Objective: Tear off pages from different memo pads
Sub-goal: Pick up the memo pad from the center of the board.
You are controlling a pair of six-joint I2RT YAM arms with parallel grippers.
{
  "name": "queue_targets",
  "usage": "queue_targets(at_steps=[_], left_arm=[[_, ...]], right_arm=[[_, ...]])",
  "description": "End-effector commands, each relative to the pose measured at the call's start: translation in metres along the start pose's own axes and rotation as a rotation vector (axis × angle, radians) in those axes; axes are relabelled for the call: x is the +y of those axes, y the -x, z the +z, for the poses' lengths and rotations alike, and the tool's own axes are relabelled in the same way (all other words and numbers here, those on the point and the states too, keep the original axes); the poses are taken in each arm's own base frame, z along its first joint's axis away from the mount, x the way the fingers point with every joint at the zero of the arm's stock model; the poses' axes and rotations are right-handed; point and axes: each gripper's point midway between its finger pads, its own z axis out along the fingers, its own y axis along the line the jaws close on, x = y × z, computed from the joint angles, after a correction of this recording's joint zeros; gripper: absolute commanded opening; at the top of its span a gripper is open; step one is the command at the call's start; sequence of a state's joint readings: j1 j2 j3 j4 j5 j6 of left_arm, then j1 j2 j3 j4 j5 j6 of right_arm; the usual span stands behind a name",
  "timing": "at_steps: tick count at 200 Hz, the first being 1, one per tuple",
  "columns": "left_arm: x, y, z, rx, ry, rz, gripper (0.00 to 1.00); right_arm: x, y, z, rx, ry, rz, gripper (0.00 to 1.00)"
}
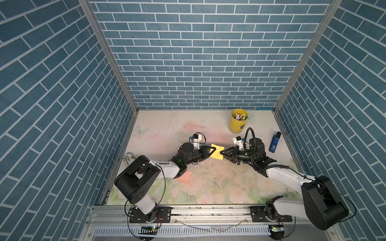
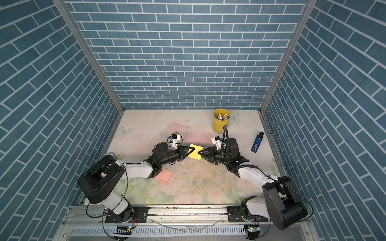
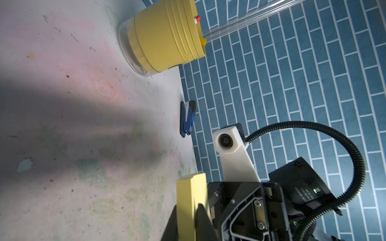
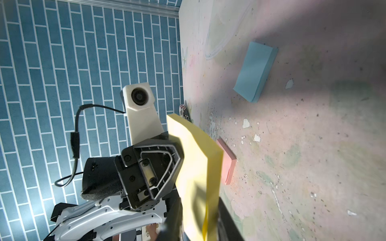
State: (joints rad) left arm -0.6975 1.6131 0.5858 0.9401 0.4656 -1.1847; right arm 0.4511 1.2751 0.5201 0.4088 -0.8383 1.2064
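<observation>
Presently, yellow memo pad [image 1: 217,151] is held off the counter [image 1: 208,187], clamped in left gripper [image 1: 211,152] jaws; right gripper [image 1: 224,154] jaws straddle its opposite edge, closure unclear. No torn pages visible; pink pad [image 1: 184,176] and blue pad [image 4: 253,71] lie untouched.

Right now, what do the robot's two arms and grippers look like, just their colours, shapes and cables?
Both arms have white links joined by bulky black joint housings. The left gripper and right gripper are black, tapering to pointed triangular fingers. A white camera mount sits on each wrist. A ribbed black conduit loops over the right wrist; thin black cables trail along both arms.
</observation>
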Motion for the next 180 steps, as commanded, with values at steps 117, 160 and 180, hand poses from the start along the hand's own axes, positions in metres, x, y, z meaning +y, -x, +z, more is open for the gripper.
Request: queue_targets(at_steps=[117, 160, 180], left_arm=[[-0.028, -0.006, -0.010, 0.016, -0.117, -0.018, 0.15], [-0.021, -0.004, -0.010, 0.009, -0.097, -0.014, 0.17], [-0.022, -0.003, -0.009, 0.006, -0.099, -0.015, 0.21]], right_arm=[[0.014, 0.011, 0.011, -0.001, 0.105, -0.055, 0.54], [0.022, 0.007, 0.009, -0.004, 0.115, -0.071, 0.32], [0.021, 0.008, 0.009, -0.015, 0.115, -0.072, 0.23]])
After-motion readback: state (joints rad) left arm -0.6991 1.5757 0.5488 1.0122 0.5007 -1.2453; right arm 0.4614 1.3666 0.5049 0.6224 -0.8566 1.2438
